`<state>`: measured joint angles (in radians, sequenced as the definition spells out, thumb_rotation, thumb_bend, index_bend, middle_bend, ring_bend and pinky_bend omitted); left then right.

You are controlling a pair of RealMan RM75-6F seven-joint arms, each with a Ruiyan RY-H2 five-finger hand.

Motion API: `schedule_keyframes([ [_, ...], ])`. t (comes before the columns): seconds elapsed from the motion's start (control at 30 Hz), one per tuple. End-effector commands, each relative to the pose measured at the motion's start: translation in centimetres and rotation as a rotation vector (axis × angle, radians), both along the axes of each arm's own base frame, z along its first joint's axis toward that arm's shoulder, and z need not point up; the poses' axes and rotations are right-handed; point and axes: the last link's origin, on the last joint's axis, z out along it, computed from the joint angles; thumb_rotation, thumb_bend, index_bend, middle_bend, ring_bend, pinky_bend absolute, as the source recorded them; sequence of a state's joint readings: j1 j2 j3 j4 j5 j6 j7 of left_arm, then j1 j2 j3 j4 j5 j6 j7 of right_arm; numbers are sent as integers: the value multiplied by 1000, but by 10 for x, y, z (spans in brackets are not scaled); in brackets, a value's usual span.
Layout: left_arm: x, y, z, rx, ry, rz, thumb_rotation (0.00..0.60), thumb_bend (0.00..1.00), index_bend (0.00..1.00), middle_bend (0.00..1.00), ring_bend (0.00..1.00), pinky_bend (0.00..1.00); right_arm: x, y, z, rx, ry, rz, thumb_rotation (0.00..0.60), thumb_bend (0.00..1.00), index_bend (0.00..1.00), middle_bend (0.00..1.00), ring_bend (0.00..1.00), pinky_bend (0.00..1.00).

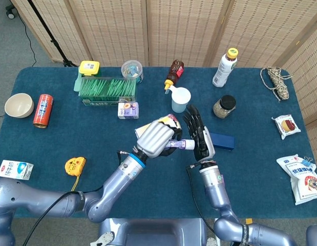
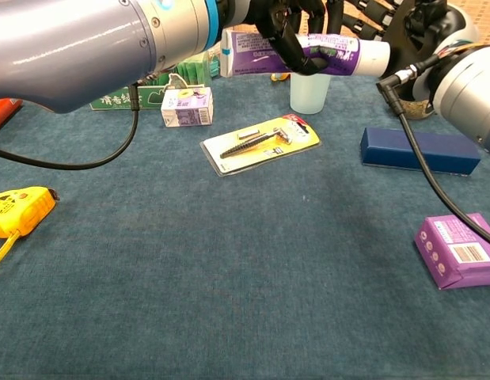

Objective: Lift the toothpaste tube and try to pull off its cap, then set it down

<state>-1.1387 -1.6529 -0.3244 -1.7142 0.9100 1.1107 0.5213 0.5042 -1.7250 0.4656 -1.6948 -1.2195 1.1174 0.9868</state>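
A: From the head view, where is the tube (image 1: pixel 174 145)?

B: Lifted above the table (image 1: pixel 56 138), lying roughly level. The left hand (image 1: pixel 155 137) is wrapped around its body, fingers curled over it. The white cap (image 1: pixel 189 145) sticks out toward the right hand (image 1: pixel 199 134).

A: Does the right hand hold the cap?

B: Its fingers stand fairly straight and fanned, with the cap at its palm side. I cannot tell from here whether it pinches the cap.

A: What lies nearby?

B: A blue box (image 1: pixel 221 141) just right of the right hand, a clear cup (image 1: pixel 180 99) behind it, and a small purple carton (image 1: pixel 128 109) to the left.

A: And the chest view?

B: The tube (image 2: pixel 260 58) runs across the top, purple with white ends, in the dark fingers of the left hand (image 2: pixel 286 32). The cap (image 2: pixel 372 58) meets the right hand (image 2: pixel 415 28); its grip is cut off by the frame edge, so I cannot tell. Below on the table lie a yellow blister pack (image 2: pixel 261 142), the blue box (image 2: pixel 419 150), a purple box (image 2: pixel 458 251) and a yellow tape measure (image 2: pixel 17 212).
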Motion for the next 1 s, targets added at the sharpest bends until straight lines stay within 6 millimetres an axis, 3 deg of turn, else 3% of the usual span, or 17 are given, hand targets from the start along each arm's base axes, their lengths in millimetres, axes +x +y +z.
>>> schedule_keyframes([
  [0.03, 1, 0, -1, 0, -3, -1, 600, 448, 741, 649, 597, 562, 2, 1, 0, 5, -9, 8, 156, 0, 0, 0, 0, 0],
  [0.53, 3, -2, -1, 0, -8, -4, 600, 448, 741, 649, 597, 562, 4, 2, -2, 5, 1, 14, 156, 0, 0, 0, 0, 0],
  [1.0, -14, 1, 10, 17, 15, 9, 600, 448, 741, 649, 597, 562, -11, 0, 3, -15, 59, -5, 155, 0, 0, 0, 0, 0],
])
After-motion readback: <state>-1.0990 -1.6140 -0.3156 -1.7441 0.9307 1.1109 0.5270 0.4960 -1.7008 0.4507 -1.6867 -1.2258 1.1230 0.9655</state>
